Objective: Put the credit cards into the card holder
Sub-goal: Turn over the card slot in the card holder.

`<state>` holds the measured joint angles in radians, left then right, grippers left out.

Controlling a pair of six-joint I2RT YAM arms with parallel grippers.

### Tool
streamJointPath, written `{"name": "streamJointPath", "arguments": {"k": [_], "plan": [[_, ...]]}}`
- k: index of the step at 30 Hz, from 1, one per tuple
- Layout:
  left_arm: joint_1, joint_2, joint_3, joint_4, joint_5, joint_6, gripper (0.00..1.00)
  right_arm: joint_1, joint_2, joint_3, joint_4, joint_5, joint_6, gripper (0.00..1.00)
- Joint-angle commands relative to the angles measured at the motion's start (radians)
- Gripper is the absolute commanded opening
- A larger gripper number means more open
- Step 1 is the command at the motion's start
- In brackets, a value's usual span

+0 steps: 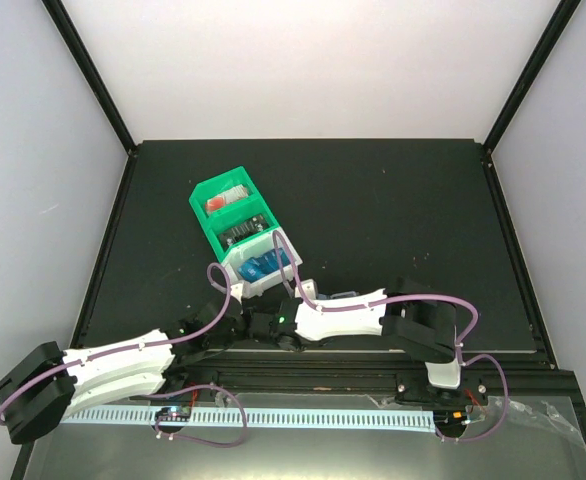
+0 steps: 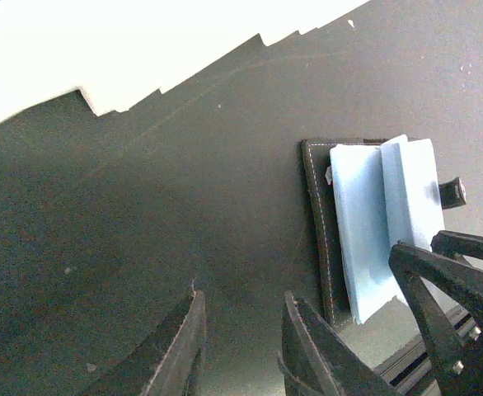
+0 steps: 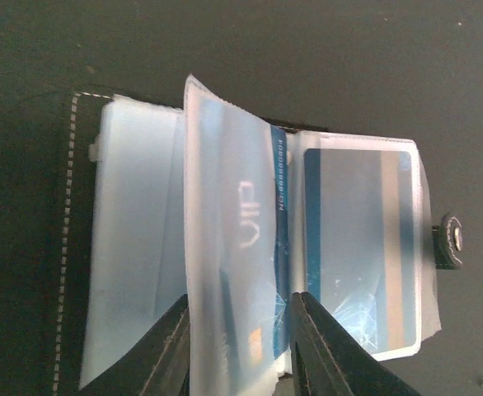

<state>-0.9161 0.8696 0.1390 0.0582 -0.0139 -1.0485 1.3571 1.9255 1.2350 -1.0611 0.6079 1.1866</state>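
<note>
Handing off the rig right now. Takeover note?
Left gripper: open, empty, over bare table beside the card holder.
Right gripper: opening around a raised sleeve, with a blue printed card showing through it.
Done: one credit card sits in the right-hand sleeve.
Left: check the blue items in the white bin, possibly more cards.

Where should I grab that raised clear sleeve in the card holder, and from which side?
Pinch the raised clear sleeve at its free edge, coming down from above. It stands up off the open card holder while the other sleeves lie flat; the right tool straddles that edge.
</note>
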Motion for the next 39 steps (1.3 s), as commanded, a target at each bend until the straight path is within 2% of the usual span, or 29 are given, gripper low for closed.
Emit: {"name": "streamJointPath", "arguments": {"k": [1,10,17,24,28,33,39], "plan": [[0.009,-0.014,-0.012,-0.007,-0.007,0.013,0.28,-0.005,-0.033,-0.023,-0.032,0.056,0.058,0.32],[0.013,-0.009,-0.01,-0.002,0.003,0.013,0.28,-0.022,-0.107,-0.078,-0.053,0.082,0.093,0.33],[0.015,-0.009,-0.008,-0.002,0.012,0.016,0.31,-0.069,-0.21,-0.192,0.043,0.048,0.061,0.35],[0.017,-0.006,0.005,0.001,0.036,0.04,0.39,-0.129,-0.304,-0.319,0.178,-0.024,0.005,0.38],[0.017,-0.004,0.029,0.004,0.07,0.088,0.48,-0.175,-0.368,-0.383,0.288,-0.093,-0.062,0.38],[0.017,-0.009,0.065,-0.012,0.099,0.144,0.56,-0.241,-0.502,-0.473,0.454,-0.201,-0.156,0.38],[0.017,-0.017,0.128,-0.092,0.073,0.204,0.65,-0.315,-0.652,-0.538,0.549,-0.281,-0.247,0.38]]}}
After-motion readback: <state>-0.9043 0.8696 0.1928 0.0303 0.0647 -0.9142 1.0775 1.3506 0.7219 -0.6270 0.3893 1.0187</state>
